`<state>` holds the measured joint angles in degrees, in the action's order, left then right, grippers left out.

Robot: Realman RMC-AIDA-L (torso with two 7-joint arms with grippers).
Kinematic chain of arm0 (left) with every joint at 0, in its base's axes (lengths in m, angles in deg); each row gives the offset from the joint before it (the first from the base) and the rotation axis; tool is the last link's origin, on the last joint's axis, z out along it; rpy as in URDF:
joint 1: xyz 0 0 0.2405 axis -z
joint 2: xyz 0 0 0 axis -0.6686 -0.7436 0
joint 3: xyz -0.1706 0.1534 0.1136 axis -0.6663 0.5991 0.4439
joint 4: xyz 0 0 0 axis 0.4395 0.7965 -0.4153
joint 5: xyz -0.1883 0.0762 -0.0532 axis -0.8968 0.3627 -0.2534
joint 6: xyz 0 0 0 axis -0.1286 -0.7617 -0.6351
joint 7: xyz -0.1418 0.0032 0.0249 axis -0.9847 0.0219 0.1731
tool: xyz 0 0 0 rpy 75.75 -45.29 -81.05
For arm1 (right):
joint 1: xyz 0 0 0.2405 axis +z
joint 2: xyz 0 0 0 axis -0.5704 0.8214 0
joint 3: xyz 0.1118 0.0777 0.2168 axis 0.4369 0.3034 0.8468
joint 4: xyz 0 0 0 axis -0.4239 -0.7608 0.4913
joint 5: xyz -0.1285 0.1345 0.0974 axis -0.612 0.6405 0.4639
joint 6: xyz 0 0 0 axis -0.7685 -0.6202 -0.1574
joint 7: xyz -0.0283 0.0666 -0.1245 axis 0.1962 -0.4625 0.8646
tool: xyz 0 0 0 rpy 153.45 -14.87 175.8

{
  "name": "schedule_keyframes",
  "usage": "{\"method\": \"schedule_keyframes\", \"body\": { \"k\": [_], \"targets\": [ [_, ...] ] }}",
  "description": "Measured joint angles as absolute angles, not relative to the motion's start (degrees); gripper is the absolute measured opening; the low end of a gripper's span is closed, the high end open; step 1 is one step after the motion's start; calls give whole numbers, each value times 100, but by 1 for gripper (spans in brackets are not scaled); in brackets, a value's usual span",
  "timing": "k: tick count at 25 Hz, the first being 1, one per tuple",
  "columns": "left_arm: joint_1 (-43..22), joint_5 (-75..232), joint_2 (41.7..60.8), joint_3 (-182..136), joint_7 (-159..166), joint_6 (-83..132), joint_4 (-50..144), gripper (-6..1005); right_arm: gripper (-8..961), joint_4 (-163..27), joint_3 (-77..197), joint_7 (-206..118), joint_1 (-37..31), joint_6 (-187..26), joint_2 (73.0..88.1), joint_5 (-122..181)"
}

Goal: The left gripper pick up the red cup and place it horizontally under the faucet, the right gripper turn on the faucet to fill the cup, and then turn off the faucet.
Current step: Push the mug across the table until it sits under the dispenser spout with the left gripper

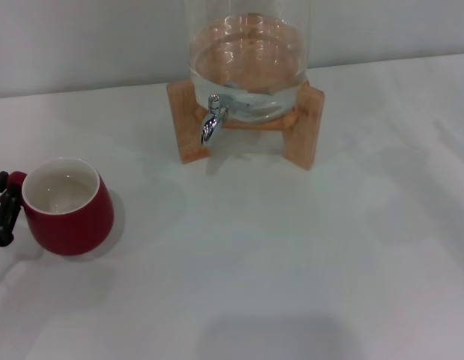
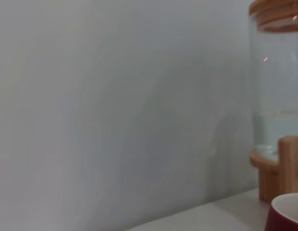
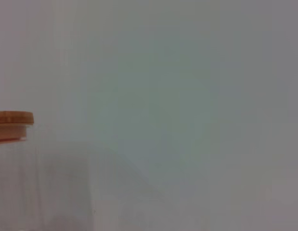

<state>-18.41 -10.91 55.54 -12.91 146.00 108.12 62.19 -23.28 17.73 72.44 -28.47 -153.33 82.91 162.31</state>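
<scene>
Upright: one red cup (image 1: 67, 206), front-left at the white tabletop (image 1: 291, 247), well apart from the faucet (image 1: 212, 120).
Dispenser: one glass jar (image 1: 248, 60), one wooden stand (image 1: 303, 124).
Left claw (image 1: 1, 210): at the cup's handle; grip cannot be told.

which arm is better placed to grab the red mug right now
Left. The left pincer sits at the table's left edge, at the red mug's handle; whether it already grips it cannot be told. The right pincer appears in no view. The mug is well left of the faucet, on the left arm's side.
</scene>
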Motion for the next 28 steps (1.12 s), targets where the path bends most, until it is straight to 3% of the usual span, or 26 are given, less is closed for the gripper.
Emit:
{"method": "schedule_keyframes", "body": {
  "k": [28],
  "targets": [
    [-746, -1038, 5567, -826, 14587, 9525, 5487, 162, 795, -2381, 1773, 7270, -2737, -15326, 8291, 16231]
  ]
}}
